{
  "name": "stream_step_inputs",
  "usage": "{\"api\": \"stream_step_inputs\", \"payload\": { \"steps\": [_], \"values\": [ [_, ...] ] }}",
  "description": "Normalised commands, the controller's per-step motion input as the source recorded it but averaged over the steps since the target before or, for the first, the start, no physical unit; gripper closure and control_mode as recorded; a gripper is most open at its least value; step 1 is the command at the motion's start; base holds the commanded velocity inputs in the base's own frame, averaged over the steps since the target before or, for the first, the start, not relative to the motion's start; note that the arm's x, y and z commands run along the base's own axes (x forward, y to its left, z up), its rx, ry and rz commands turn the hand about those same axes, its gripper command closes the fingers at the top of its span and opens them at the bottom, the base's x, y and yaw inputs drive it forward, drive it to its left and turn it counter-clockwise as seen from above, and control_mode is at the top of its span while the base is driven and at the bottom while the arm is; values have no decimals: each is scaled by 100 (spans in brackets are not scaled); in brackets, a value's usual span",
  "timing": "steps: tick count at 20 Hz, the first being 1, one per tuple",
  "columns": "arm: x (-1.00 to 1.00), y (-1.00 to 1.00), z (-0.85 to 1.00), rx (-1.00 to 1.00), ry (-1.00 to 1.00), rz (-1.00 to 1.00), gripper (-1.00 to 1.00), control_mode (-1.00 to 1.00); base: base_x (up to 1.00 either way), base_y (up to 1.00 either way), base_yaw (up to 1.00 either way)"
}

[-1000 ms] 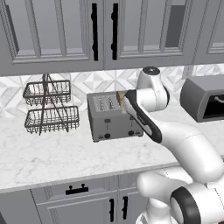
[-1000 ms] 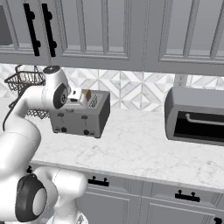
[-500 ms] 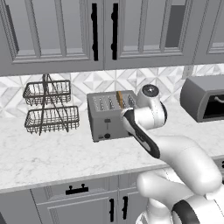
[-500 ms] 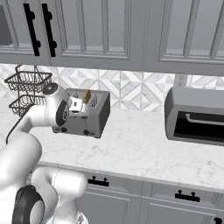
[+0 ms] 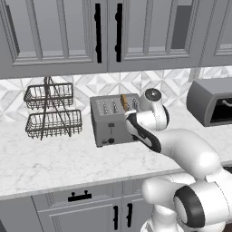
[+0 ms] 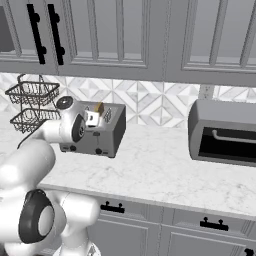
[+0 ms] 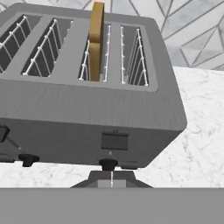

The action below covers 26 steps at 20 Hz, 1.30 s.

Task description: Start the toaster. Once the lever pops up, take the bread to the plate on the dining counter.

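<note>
Toaster (image 5: 114,118) sits on the marble counter (image 5: 59,163) against the tiled backsplash, right of the two-tier wire basket (image 5: 52,110). Bread (image 7: 96,40) stands upright in the toaster's third slot from the left in the hand view, top edge poking above the slot. Gripper (image 7: 111,180) is high at the toaster's front face, above the right-hand black knob (image 7: 108,164); fingers closed together with nothing between them, contact with the lever is hard to make out. Dark grey box appliance (image 6: 224,132) stands well right of the toaster on the same counter.
</note>
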Motion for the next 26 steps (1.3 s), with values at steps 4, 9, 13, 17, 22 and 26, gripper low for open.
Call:
{"api": "stream_step_inputs", "payload": {
  "steps": [4, 9, 13, 17, 22, 26],
  "values": [
    [12, -5, -14, 0, 0, 0, 100, -100, 0, 0, 0],
    [8, -1, -21, 0, 0, 0, 100, -100, 0, 0, 0],
    [19, 0, -18, 0, 0, 0, 100, -100, 0, 0, 0],
    [26, 0, -17, 0, 0, 0, 100, -100, 0, 0, 0],
    [21, 0, -18, 0, 0, 0, 100, -100, 0, 0, 0],
    [9, 0, -15, 0, 0, 0, 100, -100, 0, 0, 0]
  ]
}}
